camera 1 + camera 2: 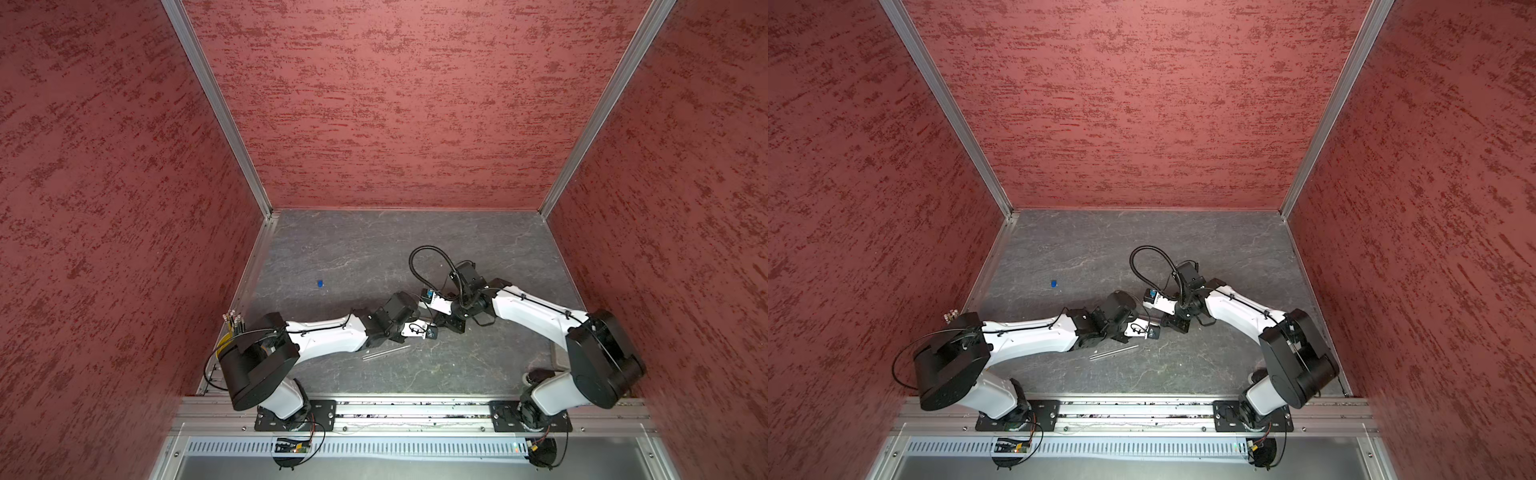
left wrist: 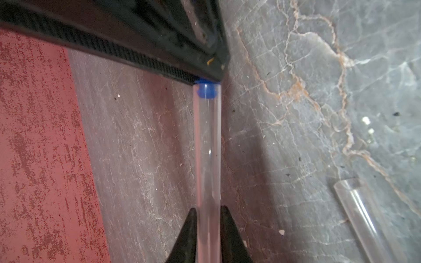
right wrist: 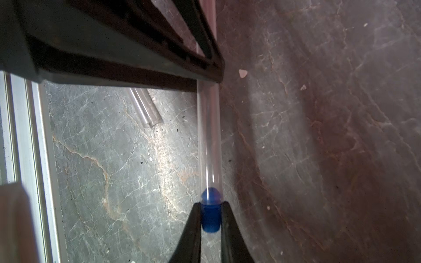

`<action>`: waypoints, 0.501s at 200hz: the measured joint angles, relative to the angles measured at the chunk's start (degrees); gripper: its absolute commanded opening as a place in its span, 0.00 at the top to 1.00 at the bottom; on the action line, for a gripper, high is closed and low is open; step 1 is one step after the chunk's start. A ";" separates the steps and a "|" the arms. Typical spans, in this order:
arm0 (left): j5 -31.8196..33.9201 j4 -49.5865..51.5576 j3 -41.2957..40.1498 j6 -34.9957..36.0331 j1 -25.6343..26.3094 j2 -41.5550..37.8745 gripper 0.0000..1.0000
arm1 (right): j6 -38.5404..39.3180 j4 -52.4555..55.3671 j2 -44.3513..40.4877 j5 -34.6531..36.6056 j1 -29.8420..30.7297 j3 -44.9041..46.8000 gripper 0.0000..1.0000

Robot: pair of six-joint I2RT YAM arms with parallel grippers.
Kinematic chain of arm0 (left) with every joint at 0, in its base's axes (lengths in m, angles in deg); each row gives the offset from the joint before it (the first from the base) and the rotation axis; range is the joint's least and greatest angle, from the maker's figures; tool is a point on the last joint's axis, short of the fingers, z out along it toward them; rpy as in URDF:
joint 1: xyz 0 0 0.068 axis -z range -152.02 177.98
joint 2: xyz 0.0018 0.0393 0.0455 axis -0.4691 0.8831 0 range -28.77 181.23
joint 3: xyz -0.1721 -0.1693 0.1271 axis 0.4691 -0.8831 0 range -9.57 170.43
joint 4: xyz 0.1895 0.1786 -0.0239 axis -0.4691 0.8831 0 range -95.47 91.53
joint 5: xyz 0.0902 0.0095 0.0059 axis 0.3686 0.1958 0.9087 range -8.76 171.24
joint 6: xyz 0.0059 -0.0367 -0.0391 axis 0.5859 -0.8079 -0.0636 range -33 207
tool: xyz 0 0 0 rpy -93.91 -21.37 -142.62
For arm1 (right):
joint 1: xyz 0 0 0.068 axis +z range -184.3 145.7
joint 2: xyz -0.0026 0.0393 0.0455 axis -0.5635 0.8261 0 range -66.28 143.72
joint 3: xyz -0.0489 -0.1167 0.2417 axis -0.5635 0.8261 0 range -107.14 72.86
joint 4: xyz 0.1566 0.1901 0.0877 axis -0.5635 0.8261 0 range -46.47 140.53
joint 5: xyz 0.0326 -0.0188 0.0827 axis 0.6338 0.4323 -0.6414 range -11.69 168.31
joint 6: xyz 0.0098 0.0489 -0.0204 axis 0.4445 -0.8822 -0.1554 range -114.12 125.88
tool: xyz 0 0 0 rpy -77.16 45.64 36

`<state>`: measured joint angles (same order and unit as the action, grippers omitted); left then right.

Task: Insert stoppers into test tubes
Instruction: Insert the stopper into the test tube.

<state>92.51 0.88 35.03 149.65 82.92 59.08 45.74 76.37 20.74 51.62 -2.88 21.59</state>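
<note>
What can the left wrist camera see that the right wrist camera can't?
Only the left wrist view shows the red wall. Only the right wrist view shows the silver rail and the blue stopper's whole body. Both show the left tool holding a tube, the right tool holding that stopper in its mouth, and a spare tube lying on the table.

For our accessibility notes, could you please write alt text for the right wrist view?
Two black jaws of the right gripper pinch a blue stopper, its rounded tip inside the mouth of a clear test tube. A second tube lies on the grey marbled table.
</note>
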 measured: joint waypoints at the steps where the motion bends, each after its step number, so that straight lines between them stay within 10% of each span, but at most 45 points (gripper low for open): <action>1: 0.00 0.00 0.00 0.02 0.00 0.00 0.81 | 0.00 0.00 0.00 0.00 -0.02 0.00 0.84; 100: 0.33 0.02 0.13 0.20 -0.55 0.00 0.80 | -0.22 0.00 0.02 0.48 0.00 0.00 0.66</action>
<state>92.84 0.91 35.16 149.85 82.37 59.08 45.52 76.37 20.76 52.10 -2.88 21.59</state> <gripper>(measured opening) 0.196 0.317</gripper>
